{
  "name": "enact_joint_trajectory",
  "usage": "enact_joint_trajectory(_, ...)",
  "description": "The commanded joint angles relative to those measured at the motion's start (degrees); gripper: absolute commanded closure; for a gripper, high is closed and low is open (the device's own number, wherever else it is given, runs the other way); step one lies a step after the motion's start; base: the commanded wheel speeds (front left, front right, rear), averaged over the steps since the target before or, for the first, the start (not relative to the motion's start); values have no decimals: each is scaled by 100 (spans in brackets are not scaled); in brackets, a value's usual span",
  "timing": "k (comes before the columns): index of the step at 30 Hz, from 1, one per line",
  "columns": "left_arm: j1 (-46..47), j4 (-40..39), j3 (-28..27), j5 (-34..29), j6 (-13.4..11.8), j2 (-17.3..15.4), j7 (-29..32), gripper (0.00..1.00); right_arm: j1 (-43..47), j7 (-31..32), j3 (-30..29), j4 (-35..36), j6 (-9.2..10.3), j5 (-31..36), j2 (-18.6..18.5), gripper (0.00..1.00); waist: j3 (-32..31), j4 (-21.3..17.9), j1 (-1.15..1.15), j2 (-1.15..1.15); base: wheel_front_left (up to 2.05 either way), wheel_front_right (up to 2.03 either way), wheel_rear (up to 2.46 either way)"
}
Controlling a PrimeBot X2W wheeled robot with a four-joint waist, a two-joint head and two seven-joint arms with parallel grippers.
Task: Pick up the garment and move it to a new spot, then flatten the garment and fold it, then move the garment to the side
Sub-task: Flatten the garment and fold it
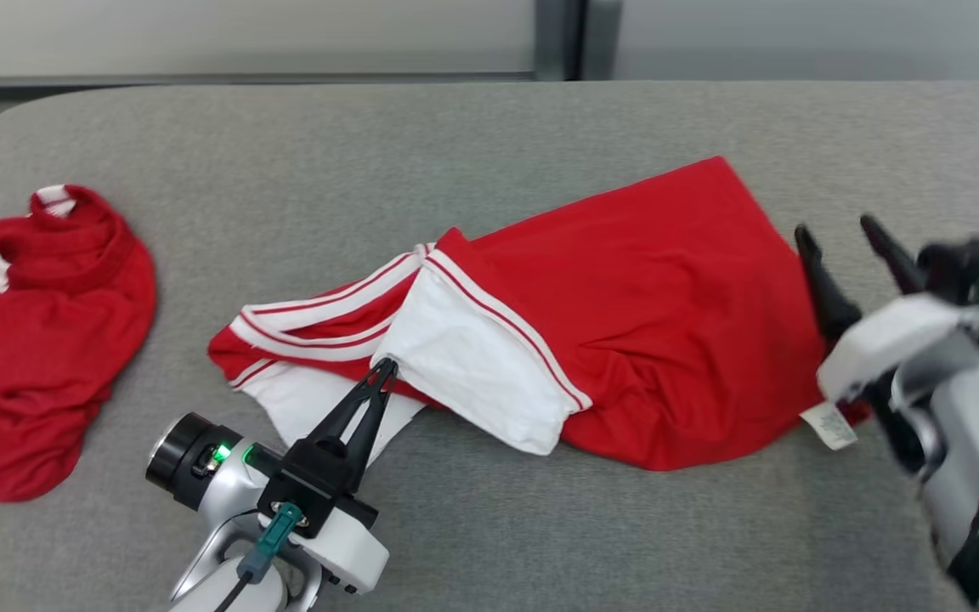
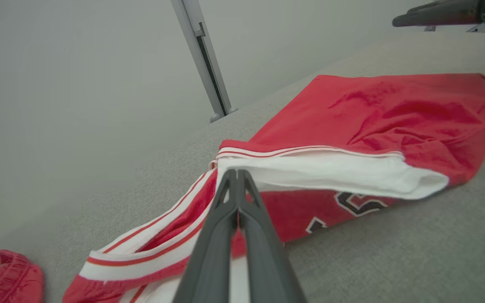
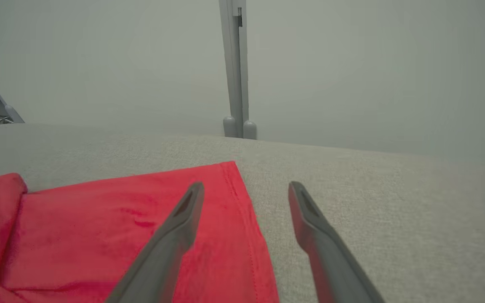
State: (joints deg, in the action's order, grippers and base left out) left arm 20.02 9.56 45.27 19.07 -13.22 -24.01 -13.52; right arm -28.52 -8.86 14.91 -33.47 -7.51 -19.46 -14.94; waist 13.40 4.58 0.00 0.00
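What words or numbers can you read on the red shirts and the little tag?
No text reads whole.
On the red jersey, dark white-edged figures: half hidden under the white flap, unreadable.
On the white tag at the jersey's corner: too small and blurred.
On the other red garment: none shows.

I have open grey tabletop [image 1: 370, 136] along the far edge and along the near edge. A crumpled red garment [image 1: 39, 340] blocks the left end; the spread red jersey [image 1: 651, 314] fills the middle, with a bare lane between the two.
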Motion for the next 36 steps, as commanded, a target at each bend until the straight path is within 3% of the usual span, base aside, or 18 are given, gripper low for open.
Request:
enact_joint_trajectory(1, -32, -251, -24, -93, -92, -67, 63, 100, -551, 499, 265, -307, 4, -296, -296, 0, 207, 319, 0, 0, 0, 0, 0)
enact_joint_trajectory(7, 18, -986, -105, -212, -337, -210, 223, 100, -1604, 1559, 975, -720, 4, -1092, -936, 0, 499, 733, 0, 0, 0, 0, 0)
enact_joint_trajectory(10, -115, -1554, -171, -269, -570, -320, 387, 100, -2071, 1969, 1501, -832, 6, -1452, -1489, 0, 721, 1029, 0, 0, 0, 0, 0)
enact_joint_trajectory(15, -236, -1943, -249, -309, -771, -446, 522, 100, -2443, 2230, 2025, -1005, 6, -1819, -1802, 0, 952, 1271, 0, 0, 0, 0, 0)
enact_joint_trajectory(22, -279, -2099, -288, -312, -856, -520, 558, 100, -2722, 2603, 2609, -1346, 6, -2270, -1904, 0, 1087, 1449, 0, 0, 0, 0, 0)
enact_joint_trajectory(23, -273, -2107, -289, -311, -862, -523, 565, 100, -2733, 2593, 2650, -1393, 6, -2346, -1905, 29, 1088, 1463, 0, 0, 0, 0, 0)
enact_joint_trajectory(24, -268, -2118, -297, -302, -867, -522, 567, 100, -2735, 2566, 2706, -1424, 6, -2406, -1912, 74, 1086, 1472, 0, 0, 0, 0, 0)
enact_joint_trajectory(25, -262, -2128, -308, -294, -876, -528, 562, 100, -2736, 2533, 2783, -1404, 6, -2474, -1910, 100, 1082, 1475, 0, 0, 0, 0, 0)
enact_joint_trajectory(36, -286, -2481, -555, -176, -973, -661, 356, 100, -3270, 1219, 3272, -1279, 7, -2746, -2221, 100, 877, 1045, 0, 0, 0, 0, 0)
